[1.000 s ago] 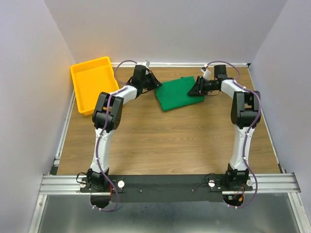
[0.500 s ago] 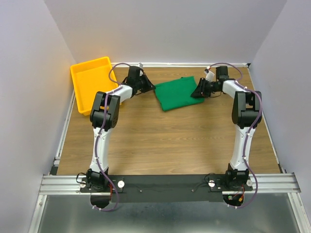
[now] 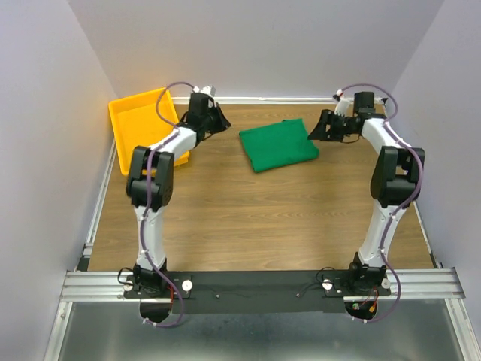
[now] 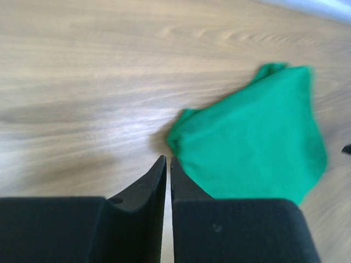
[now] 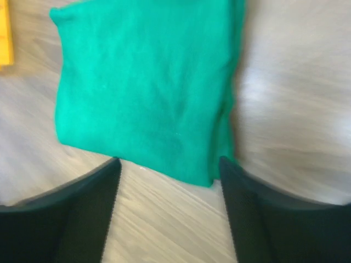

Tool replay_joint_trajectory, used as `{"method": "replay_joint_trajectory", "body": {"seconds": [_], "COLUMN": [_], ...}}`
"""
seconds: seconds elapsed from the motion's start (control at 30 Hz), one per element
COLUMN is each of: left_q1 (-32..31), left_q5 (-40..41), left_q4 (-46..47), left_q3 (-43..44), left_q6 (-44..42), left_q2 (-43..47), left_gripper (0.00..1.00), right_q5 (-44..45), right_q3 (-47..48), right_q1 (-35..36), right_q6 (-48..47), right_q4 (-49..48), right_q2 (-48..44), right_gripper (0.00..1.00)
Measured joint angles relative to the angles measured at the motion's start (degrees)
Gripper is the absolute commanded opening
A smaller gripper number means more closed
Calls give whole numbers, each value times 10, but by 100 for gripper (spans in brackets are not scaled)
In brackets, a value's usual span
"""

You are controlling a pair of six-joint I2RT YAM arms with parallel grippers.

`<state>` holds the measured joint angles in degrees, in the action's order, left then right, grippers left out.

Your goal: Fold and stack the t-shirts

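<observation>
Arm bases: two, side by side at the near edge of the table [image 3: 248, 226]. The left arm reaches to the far left, the right arm to the far right.
T-shirt position: one green t-shirt [image 3: 278, 144], folded to a compact rectangle. It lies flat on the far half of the table, slightly right of centre, touching neither gripper.
T-shirt long axis: across the table from left to right, with the right end turned a little toward the far wall.
Left gripper [image 4: 167, 164]: jaws pressed together with nothing between them. The t-shirt lies to its right, near but apart.
Right gripper [image 5: 169, 161]: jaws spread wide, gripping nothing. The t-shirt lies to its left, with its right-hand edge on the table just ahead of the fingertips (seen from the right wrist).
Governing relation: the t-shirt lies between the two grippers, one off each short end.
Nearer arm: right. It is just beside the cloth, and the left gripper stands farther off.
Tray: one yellow tray [image 3: 143, 124] in the far left corner, beyond the left gripper and well apart from the t-shirt.
Count: two arms, two grippers, one t-shirt, one tray.
Task state (judgement): folding looks complete. Stacking is not yet done, and no second t-shirt is in view.
Next move (judgement): a pull to the right from the right end, by the right gripper alone. The left jaws are not needed.
</observation>
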<state>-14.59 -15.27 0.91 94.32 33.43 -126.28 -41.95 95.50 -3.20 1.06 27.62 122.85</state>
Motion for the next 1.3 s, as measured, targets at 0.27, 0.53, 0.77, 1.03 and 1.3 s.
{"method": "replay_joint_trajectory", "body": {"seconds": [0.27,0.53,0.77,1.03,1.3], "left_q1": [7,54,79,82,83], "left_q5": [34,17,17,17,17], "left_q4": [136,164,89,75,57], "left_q3": [-123,-282,-392,-421,-444], "left_q6": [-99,-112,-115,-109,-105], "left_q2": [378,571,661,728,742], "left_gripper": [41,50,51,51,51], "right_q5": [72,77,52,35,122], "right_q3": [15,33,56,56,67], "right_q1": [-14,-12,-7,8,-29], "right_q6": [-41,-11,5,5,-22], "right_q4": [5,35,60,96,111], "right_q2": [-74,49,72,83,68], "right_gripper": [100,80,57,6,1]}}
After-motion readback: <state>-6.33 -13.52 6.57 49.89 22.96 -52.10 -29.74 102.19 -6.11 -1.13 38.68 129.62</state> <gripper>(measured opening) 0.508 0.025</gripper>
